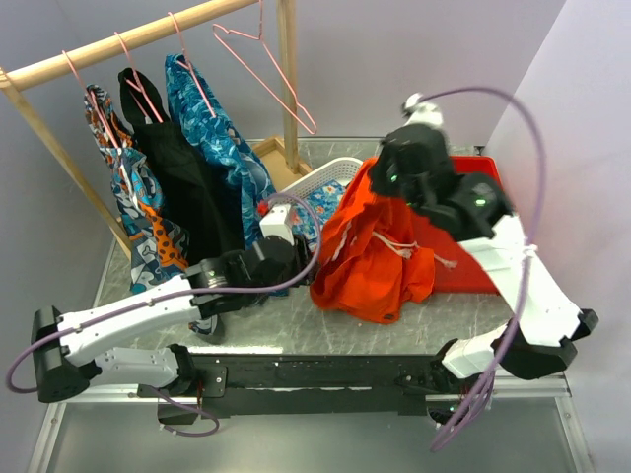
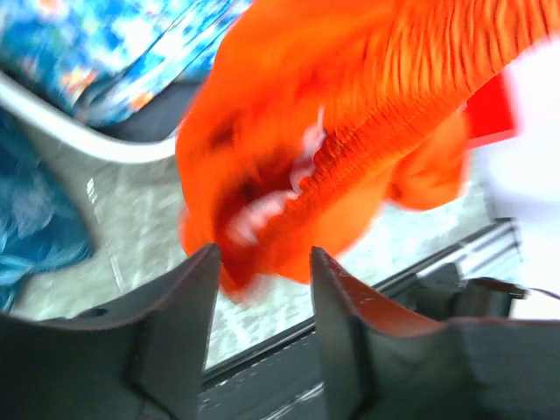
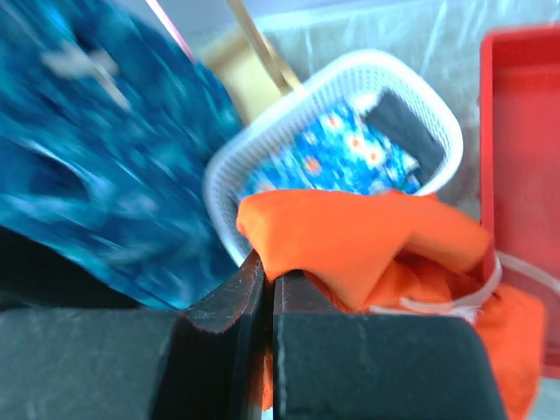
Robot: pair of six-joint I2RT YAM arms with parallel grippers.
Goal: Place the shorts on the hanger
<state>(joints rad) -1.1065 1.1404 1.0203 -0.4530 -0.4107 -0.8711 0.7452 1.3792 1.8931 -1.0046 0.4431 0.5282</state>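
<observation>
Hanging from the right gripper [image 3: 267, 289], the orange shorts [image 1: 370, 251] droop in a bunch just beside the white basket [image 1: 330, 175]. Their bottom hangs in the air over the table [image 1: 296, 335]. That gripper's fingers are squeezed tight together on the top of the cloth. The left gripper [image 2: 262, 262] is well above the table in front of the basket with its fingers apart. The shorts are just past its tips. The pink hanger [image 1: 286, 101] hangs on the wooden rail [image 1: 118, 44], high up behind the basket.
</observation>
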